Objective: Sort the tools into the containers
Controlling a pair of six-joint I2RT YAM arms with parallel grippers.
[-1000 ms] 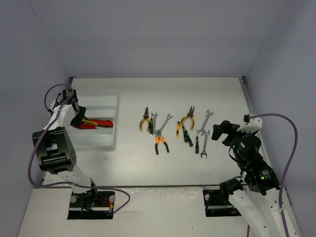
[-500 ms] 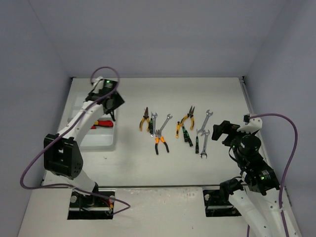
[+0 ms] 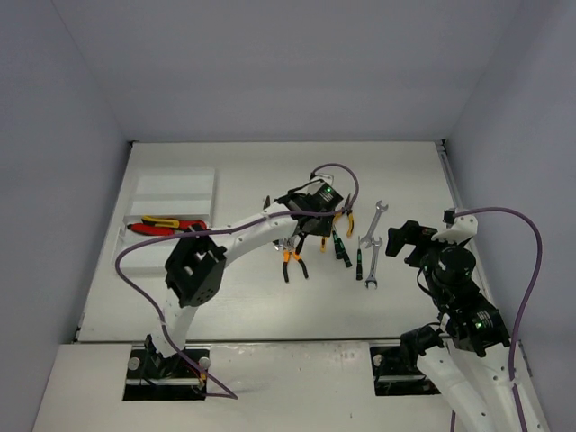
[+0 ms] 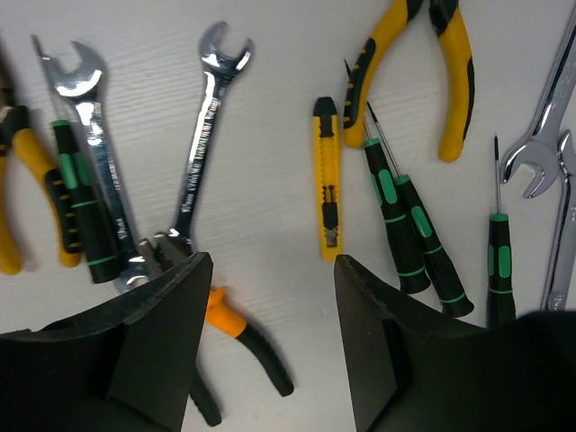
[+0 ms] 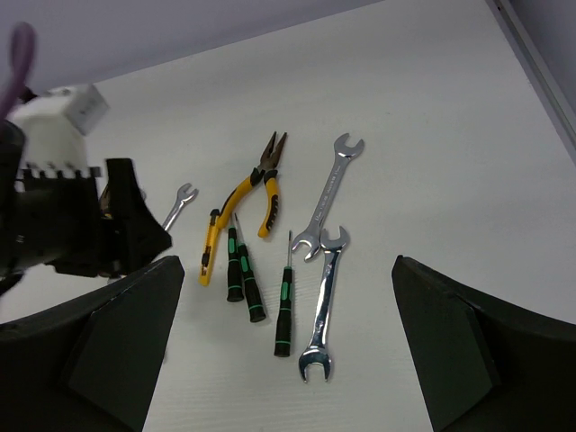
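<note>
The white tray (image 3: 174,190) stands at the left with red and yellow cutters (image 3: 167,225) lying in one compartment. My left gripper (image 3: 307,229) hovers low over the loose tools, open and empty (image 4: 270,346). Just ahead of its jaws lie a yellow cutter (image 4: 328,180), a silver wrench (image 4: 208,135) and black-green screwdrivers (image 4: 398,219). Orange-handled pliers (image 4: 236,326) lie between the fingers on the table. My right gripper (image 3: 403,239) is open (image 5: 286,355) and held high over two wrenches (image 5: 323,304) and a screwdriver (image 5: 284,308).
Yellow pliers (image 5: 256,187) and a long wrench (image 5: 329,196) lie farther back. More pliers (image 3: 292,261) and a wrench (image 3: 376,219) show from above. Grey walls enclose the table on the left, right and far sides.
My left arm has swung from the tray rightward to the tool cluster, leaving the red and yellow cutters in the tray. The right arm has not moved.
</note>
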